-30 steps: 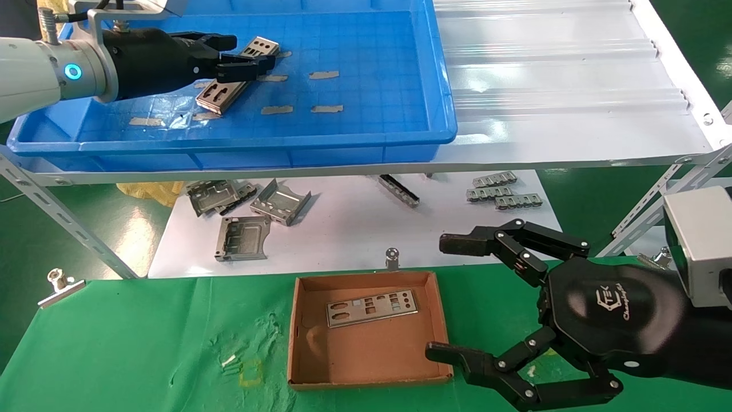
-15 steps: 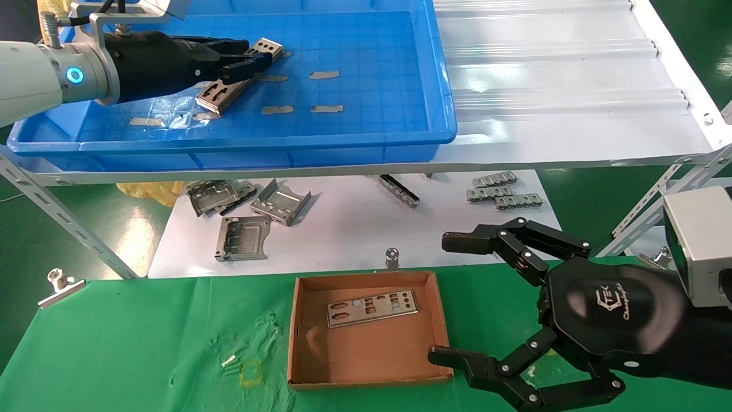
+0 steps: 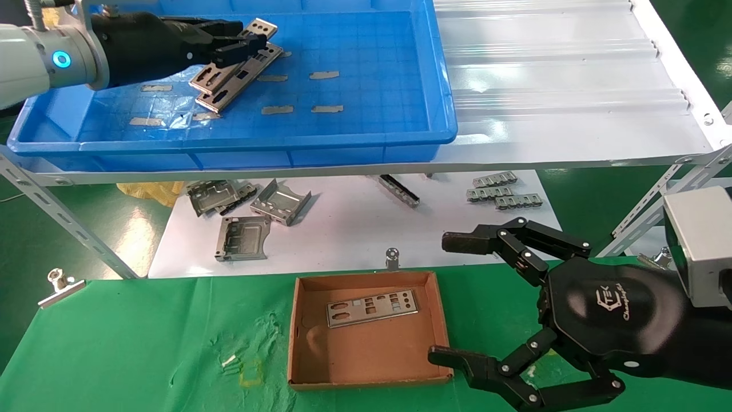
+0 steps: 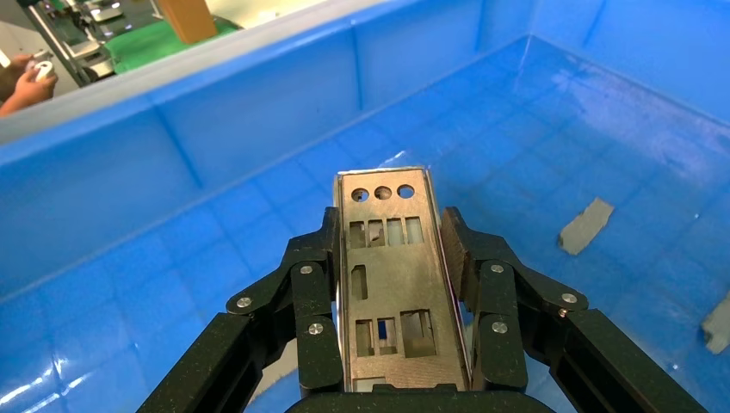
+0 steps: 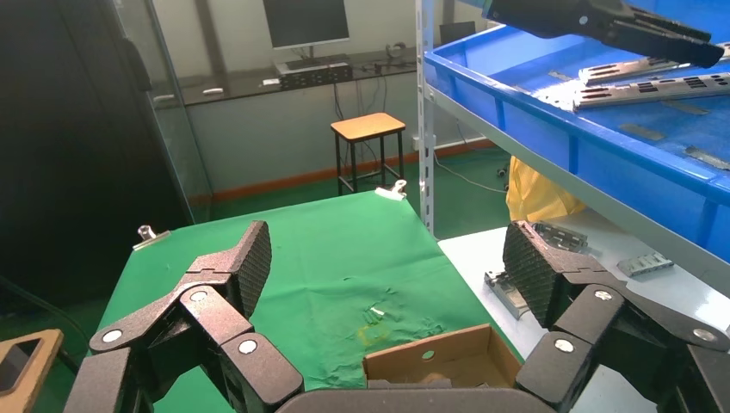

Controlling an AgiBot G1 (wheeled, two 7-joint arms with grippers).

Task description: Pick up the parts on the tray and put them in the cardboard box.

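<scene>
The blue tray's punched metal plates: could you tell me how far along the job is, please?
One silver-grey punched plate lies in the brown cardboard box. The left tool grips another above the blue tray; one plate remains there. The right tool waits open beside the box.

The left tool [image 3: 243, 43] is extended forward and its fingers [image 4: 314, 284] are closed on a plate [image 4: 387, 275]. The right tool [image 3: 457, 300] is held still, with fingers spread wide.
</scene>
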